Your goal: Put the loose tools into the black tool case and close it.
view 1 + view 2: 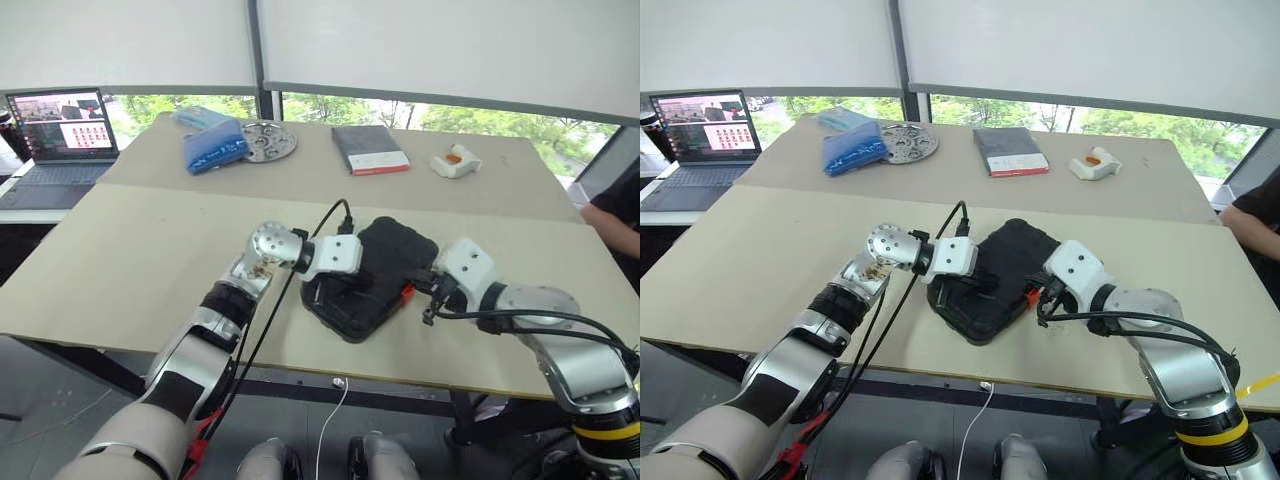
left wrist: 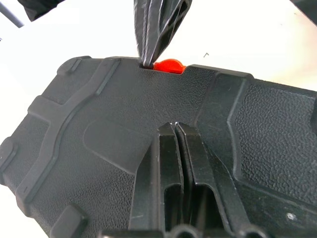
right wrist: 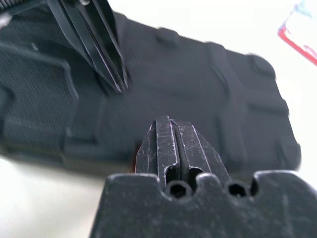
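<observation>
Both eye views look forward and down from the robot's head over the table [image 1: 120,260], taking in both arms, the closed black tool case [image 1: 385,262] and the windows behind (the right eye sits slightly to one side). Each wrist view looks along its own closed fingers from very near the case lid; both share that lid and catch the opposite gripper's fingertips.

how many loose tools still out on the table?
0. The black tool case lies shut near the table's front edge, with both shut claws at it, left and right. Any tools inside are hidden.
</observation>
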You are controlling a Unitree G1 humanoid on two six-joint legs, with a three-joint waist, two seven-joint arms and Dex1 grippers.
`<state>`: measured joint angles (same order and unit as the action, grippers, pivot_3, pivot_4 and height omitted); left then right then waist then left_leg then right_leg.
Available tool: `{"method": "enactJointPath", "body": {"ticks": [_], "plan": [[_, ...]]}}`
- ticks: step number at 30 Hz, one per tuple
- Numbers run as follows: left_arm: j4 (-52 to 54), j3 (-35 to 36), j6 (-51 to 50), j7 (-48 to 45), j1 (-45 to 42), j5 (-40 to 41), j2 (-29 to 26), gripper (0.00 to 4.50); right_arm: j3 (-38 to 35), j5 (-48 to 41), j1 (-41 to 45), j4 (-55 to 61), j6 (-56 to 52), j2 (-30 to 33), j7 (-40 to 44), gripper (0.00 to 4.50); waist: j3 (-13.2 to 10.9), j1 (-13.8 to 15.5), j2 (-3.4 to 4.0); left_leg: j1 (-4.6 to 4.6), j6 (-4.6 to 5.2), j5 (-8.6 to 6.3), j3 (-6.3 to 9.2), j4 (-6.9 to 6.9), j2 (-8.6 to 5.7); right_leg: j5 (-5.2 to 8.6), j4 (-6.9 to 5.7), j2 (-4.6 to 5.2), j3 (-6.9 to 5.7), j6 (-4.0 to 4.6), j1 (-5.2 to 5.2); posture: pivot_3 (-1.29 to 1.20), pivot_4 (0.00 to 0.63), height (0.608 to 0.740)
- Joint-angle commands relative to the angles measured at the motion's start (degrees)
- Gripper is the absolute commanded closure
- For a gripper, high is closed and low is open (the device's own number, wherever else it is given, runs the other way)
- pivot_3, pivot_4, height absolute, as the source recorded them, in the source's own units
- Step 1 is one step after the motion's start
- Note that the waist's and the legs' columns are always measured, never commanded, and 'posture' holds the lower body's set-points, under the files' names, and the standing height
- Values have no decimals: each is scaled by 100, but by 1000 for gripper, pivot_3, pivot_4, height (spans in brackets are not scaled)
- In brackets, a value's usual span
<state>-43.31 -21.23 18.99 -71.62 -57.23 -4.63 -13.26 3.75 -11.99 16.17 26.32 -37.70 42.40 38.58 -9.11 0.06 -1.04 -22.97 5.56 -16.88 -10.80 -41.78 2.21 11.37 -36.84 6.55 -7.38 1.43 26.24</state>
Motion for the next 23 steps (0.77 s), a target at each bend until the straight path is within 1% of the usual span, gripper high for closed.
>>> {"method": "enactJointPath", "body": {"ticks": [1, 3, 5, 6, 7, 8, 9, 10, 11, 12, 13, 14, 16, 17, 19, 23], "plan": [[-257, -126, -214, 2, 297, -216, -159, 4356, -366, -165, -75, 165, -39, 54, 49, 4500, 0, 1, 0, 0, 0, 0, -1, 0, 0, 0, 3, 0, 0, -1, -2, 0, 150, 718], [-134, 153, -588, -34, 345, 55, -299, 4356, -846, -617, -144, 317, -383, 75, 163, 4500, 0, 1, 0, 0, 0, 0, -2, -1, 0, -2, 5, 1, 1, -3, -3, 0, 150, 718], [13, 387, -933, -58, 379, 276, -420, 3849, -1229, -1013, -212, 404, -661, 102, 274, 3895, 0, -49, -1, 0, 0, 0, -1, -1, 0, -2, 2, -1, 2, -4, 1, 0, 150, 718], [115, 505, -1172, -89, 392, 399, -496, 3728, -1412, -1199, -270, 442, -776, 150, 368, 3745, 0, -87, -1, 1, -2, 1, -1, 0, 4, -3, 1, -3, 3, -3, 1, 0, 150, 718], [256, 657, -1459, -164, 413, 563, -621, 3408, -1630, -1411, -370, 483, -852, 238, 542, 3365, 0, -103, -1, 2, -5, 3, 0, 1, 8, -3, 0, -6, 2, -3, 1, 0, 150, 718], [430, 855, -1777, -279, 447, 755, -863, 2973, -1913, -1689, -528, 525, -895, 379, 839, 3000, -1, -108, -1, 5, -8, 4, 0, 6, 8, -2, -1, -8, 3, -3, 1, 0, 150, 718], [629, 1044, -2075, -417, 506, 937, -1133, 2657, -2210, -1958, -701, 522, -929, 535, 1156, 2644, -2, -119, -1, 5, -10, 6, 0, 13, 8, -1, -2, -9, 2, -1, 3, 0, 150, 718], [903, 1335, -2472, -702, 581, 1237, -1591, 2317, -2571, -2221, -869, 392, -967, 773, 1575, 2255, -2, -129, -1, 6, -16, 9, 0, 21, 10, 0, -1, -14, 3, 2, 7, 0, 150, 718], [1178, 1595, -2886, -970, 636, 1531, -2018, 1982, -2877, -2429, -992, 215, -993, 1015, 1961, 1994, -10, -164, -3, 5, -21, 12, 0, 26, 11, 3, -1, -17, 3, 6, 9, 0, 150, 718], [1425, 1801, -3284, -1182, 669, 1802, -2378, 1553, -3099, -2613, -1045, 50, -1049, 1233, 2236, 1543, -13, -192, -3, 2, -29, 16, 0, 35, 14, 5, -1, -25, 6, 10, 18, 0, 150, 718], [1634, 2006, -3706, -1333, 650, 2053, -2725, 1201, -3294, -2762, -1083, -163, -1084, 1480, 2543, 1214, -16, -222, -5, 0, -35, 20, -1, 43, 15, 6, 0, -30, 9, 11, 22, 0, 150, 718], [1808, 2143, -4085, -1388, 618, 2232, -2974, 1063, -3436, -2871, -1123, -352, -1106, 1695, 2816, 1071, -23, -214, -9, 2, -41, 25, -2, 50, 15, 8, 1, -33, 8, 15, 24, 0, 150, 718], [1948, 2366, -4606, -1515, 571, 2458, -3429, 217, -3633, -2945, -1254, -704, -1017, 2122, 3414, 212, -26, -123, -12, 0, -44, 26, -1, 50, 16, 10, 3, -30, -1, 18, 23, 0, 150, 718], [1981, 2426, -4758, -1585, 589, 2532, -3587, 23, -3661, -2921, -1314, -833, -928, 2273, 3613, 20, -26, -72, -12, 3, -42, 25, -1, 49, 15, 10, 8, -26, -1, 17, 16, 0, 150, 718], [2001, 2540, -4842, -1626, 691, 2617, -3773, 23, -3582, -2709, -1337, -1126, -580, 2434, 3820, 20, -26, 16, -11, 9, -33, 19, 1, 49, 14, 12, 20, -15, -8, 15, 5, 0, 150, 718], [2177, 2548, -4564, -1463, 1118, 2524, -3807, 23, -3312, -2621, -1093, -1430, -347, 2385, 3717, 20, -26, 79, -11, 5, -30, 10, 1, 48, -4, 9, 27, 6, -6, 7, 5, 0, 150, 718]]}}
